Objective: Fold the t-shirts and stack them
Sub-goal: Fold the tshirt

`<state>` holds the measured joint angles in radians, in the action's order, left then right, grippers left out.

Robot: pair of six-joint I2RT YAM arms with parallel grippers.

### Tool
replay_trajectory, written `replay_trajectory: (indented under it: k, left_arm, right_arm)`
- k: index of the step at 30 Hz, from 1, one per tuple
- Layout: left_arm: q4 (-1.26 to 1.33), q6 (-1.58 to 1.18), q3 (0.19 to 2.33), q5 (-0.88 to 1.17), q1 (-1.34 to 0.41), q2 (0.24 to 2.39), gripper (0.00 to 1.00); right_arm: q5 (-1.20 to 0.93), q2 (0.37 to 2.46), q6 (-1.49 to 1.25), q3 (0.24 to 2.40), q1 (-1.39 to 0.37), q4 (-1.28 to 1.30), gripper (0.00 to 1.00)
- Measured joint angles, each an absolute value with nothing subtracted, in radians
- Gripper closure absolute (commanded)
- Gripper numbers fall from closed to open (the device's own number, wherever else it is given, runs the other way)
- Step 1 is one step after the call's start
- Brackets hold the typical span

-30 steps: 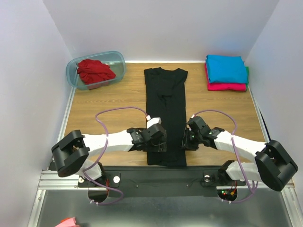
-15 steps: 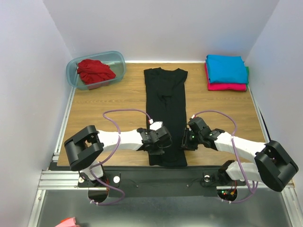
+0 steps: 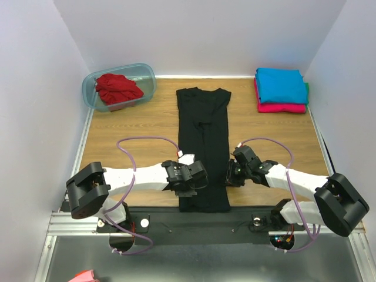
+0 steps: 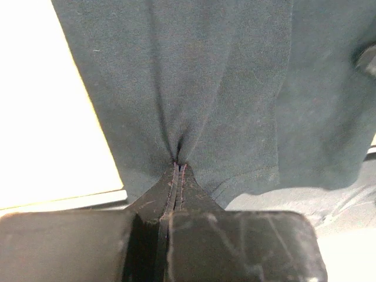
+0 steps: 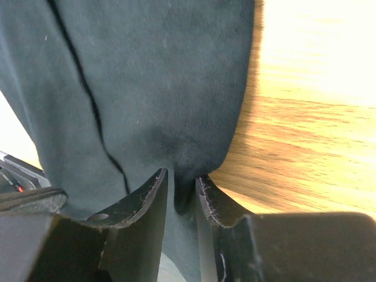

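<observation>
A black t-shirt [image 3: 202, 135] lies folded into a long narrow strip down the middle of the table, collar at the far end. My left gripper [image 3: 189, 182] sits at the strip's near left corner. In the left wrist view it [image 4: 178, 164] is shut on the black t-shirt [image 4: 205, 88], and cloth puckers at the fingertips. My right gripper [image 3: 230, 175] is at the strip's near right edge. In the right wrist view it [image 5: 181, 176] stands narrowly open, with a fold of the black t-shirt [image 5: 147, 76] bulging into the gap.
A translucent tub [image 3: 150, 76] at the back left holds a crumpled red t-shirt [image 3: 117, 88]. At the back right a folded turquoise t-shirt [image 3: 281, 84] lies on a folded magenta one [image 3: 282, 108]. Bare wooden table [image 3: 141, 126] flanks the strip. The near end overhangs the front edge.
My left gripper has closed onto the shirt's near left corner and the strip has shifted slightly left. The right gripper's jaws have narrowed around the right edge.
</observation>
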<state>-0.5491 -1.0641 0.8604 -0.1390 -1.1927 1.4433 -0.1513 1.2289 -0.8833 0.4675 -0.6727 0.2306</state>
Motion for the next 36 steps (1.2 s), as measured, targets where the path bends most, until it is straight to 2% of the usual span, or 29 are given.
replay_trajectory:
  k: [7,8,9,10,11,13,14,16,17,18,19,20,21,23,25,27,31,36]
  left_arm:
    - [-0.622,-1.082,0.851,-0.137,-1.203,1.418,1.0]
    - [-0.624,-1.083,0.846,-0.134,-1.205,1.415,0.98]
    - [-0.627,-1.083,0.842,-0.133,-1.206,1.414,0.91]
    - [-0.633,-1.084,0.837,-0.131,-1.211,1.413,0.89]
    - [-0.637,-1.084,0.83,-0.129,-1.217,1.411,0.8]
    - [-0.646,-1.087,0.826,-0.118,-1.225,1.411,0.68]
    - [-0.651,-1.087,0.824,-0.111,-1.229,1.411,0.55]
    - [-0.666,-1.086,0.823,-0.102,-1.237,1.41,0.44]
    - [-0.675,-1.092,0.82,-0.097,-1.24,1.407,0.35]
    - [-0.684,-1.093,0.817,-0.094,-1.243,1.401,0.31]
    - [-0.695,-1.097,0.816,-0.091,-1.243,1.394,0.21]
    - [-0.707,-1.098,0.816,-0.091,-1.244,1.381,0.02]
    - [-0.718,-1.102,0.818,-0.091,-1.244,1.365,0.02]
    - [-0.742,-1.102,0.834,-0.109,-1.244,1.342,0.02]
    - [-0.765,-1.098,0.886,-0.155,-1.242,1.323,0.02]
    - [-0.759,-1.085,0.952,-0.196,-1.225,1.319,0.02]
    - [-0.666,-1.02,1.029,-0.249,-1.113,1.321,0.02]
    - [-0.432,-0.85,1.039,-0.2,-0.817,1.413,0.02]
  right_arm:
    - [-0.158,1.246,-0.887,0.468,-0.673,0.217,0.75]
    - [-0.158,1.246,-0.887,0.468,-0.673,0.216,0.75]
    - [-0.159,1.246,-0.887,0.468,-0.673,0.216,0.75]
    - [-0.159,1.246,-0.887,0.468,-0.673,0.216,0.75]
    - [-0.159,1.246,-0.887,0.468,-0.673,0.216,0.75]
    - [-0.159,1.246,-0.886,0.468,-0.673,0.216,0.75]
    - [-0.159,1.246,-0.886,0.468,-0.673,0.216,0.73]
    - [-0.162,1.244,-0.884,0.468,-0.672,0.217,0.69]
    - [-0.167,1.243,-0.878,0.469,-0.672,0.216,0.66]
    - [-0.169,1.241,-0.87,0.469,-0.673,0.216,0.58]
    - [-0.174,1.238,-0.862,0.47,-0.673,0.218,0.53]
    - [-0.183,1.233,-0.853,0.471,-0.673,0.216,0.48]
    - [-0.184,1.227,-0.842,0.475,-0.673,0.225,0.39]
    - [-0.183,1.21,-0.815,0.494,-0.673,0.265,0.34]
    - [-0.175,1.196,-0.789,0.525,-0.674,0.319,0.19]
    - [-0.153,1.186,-0.765,0.572,-0.674,0.361,0.0]
    - [-0.09,1.217,-0.718,0.719,-0.673,0.398,0.0]
    - [0.017,1.467,-0.657,0.99,-0.669,0.406,0.0]
